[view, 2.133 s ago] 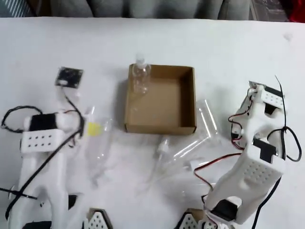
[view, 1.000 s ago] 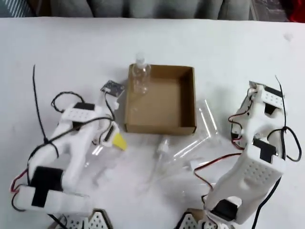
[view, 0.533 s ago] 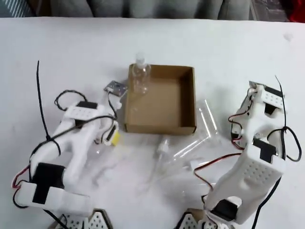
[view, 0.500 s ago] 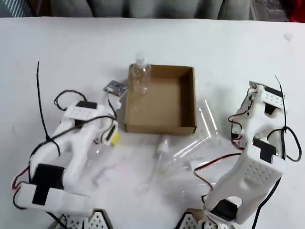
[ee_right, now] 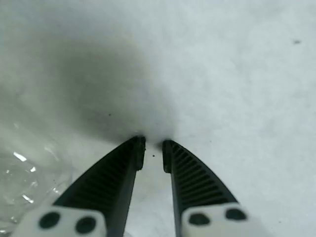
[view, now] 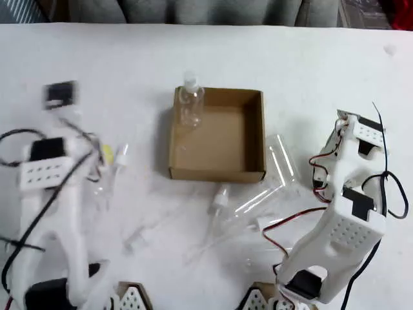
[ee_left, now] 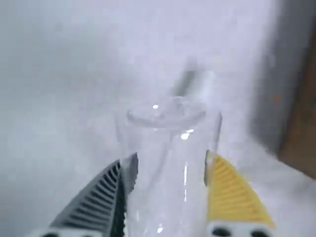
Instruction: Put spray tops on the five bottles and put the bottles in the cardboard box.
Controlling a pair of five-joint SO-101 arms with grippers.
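The left gripper [ee_left: 168,170] clasps a clear bottle [ee_left: 170,143] left of the cardboard box [view: 216,173]; a topped bottle [view: 191,103] stands at the box's far-left corner. Right of the box, the right gripper [ee_right: 153,148] sits nearly closed and empty.

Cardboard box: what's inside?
One clear bottle with a spray top, in the far left corner of the box. Elsewhere bare cardboard floor; the spot under the bottle is covered.
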